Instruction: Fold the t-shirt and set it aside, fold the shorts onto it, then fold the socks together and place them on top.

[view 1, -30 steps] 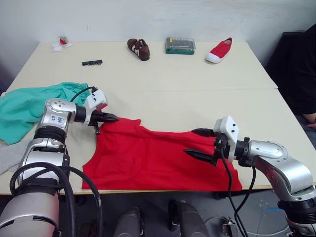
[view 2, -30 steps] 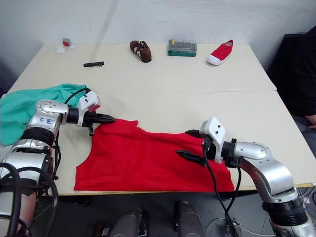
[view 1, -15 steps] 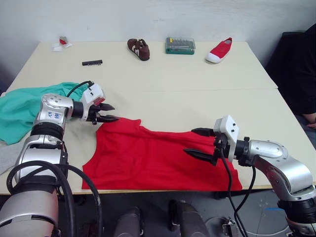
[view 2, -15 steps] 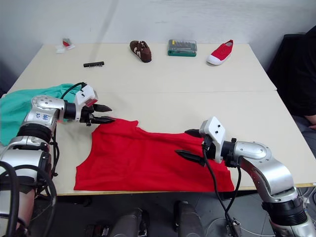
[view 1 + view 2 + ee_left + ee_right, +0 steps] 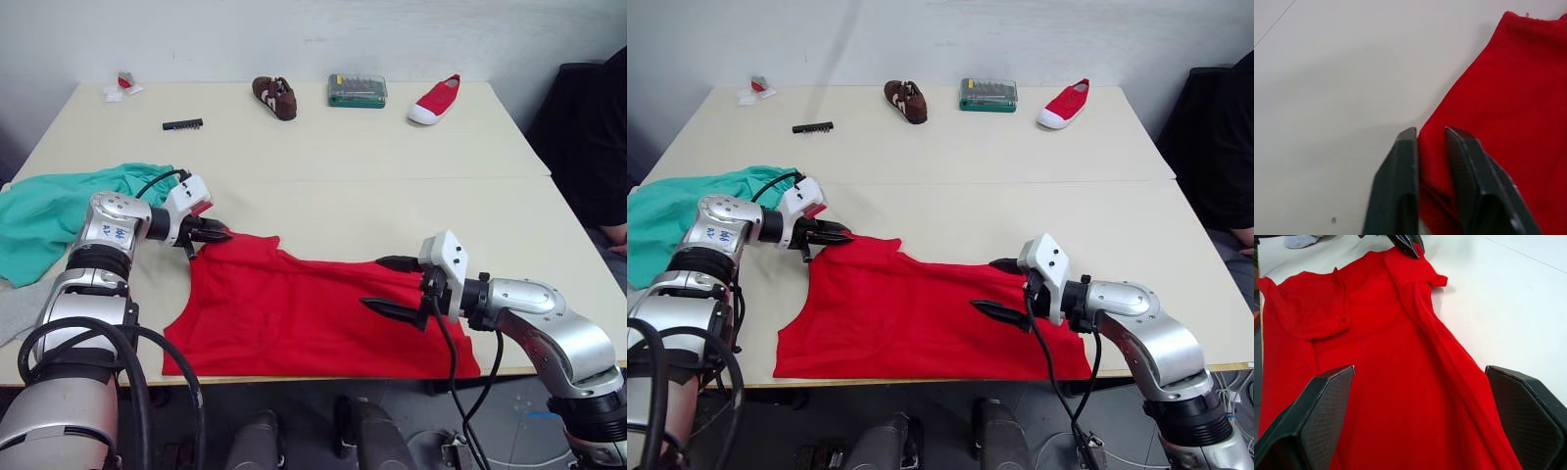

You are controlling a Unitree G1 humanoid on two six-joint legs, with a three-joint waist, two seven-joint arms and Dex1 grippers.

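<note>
The t-shirt (image 5: 313, 318) is spread along the near edge of the surface (image 5: 372, 176). Its far-left corner is pinched in the left end effector (image 5: 219, 235); the right end effector (image 5: 387, 286) is held open above the cloth. A thin pinch could slip when lifted, dropping the corner.

Both arms have silver-grey metal shells with black joints, white wrist blocks, looping black cables, and tapered black fingers (image 5: 392, 310) with cross-hatched pads (image 5: 1327, 418).
</note>
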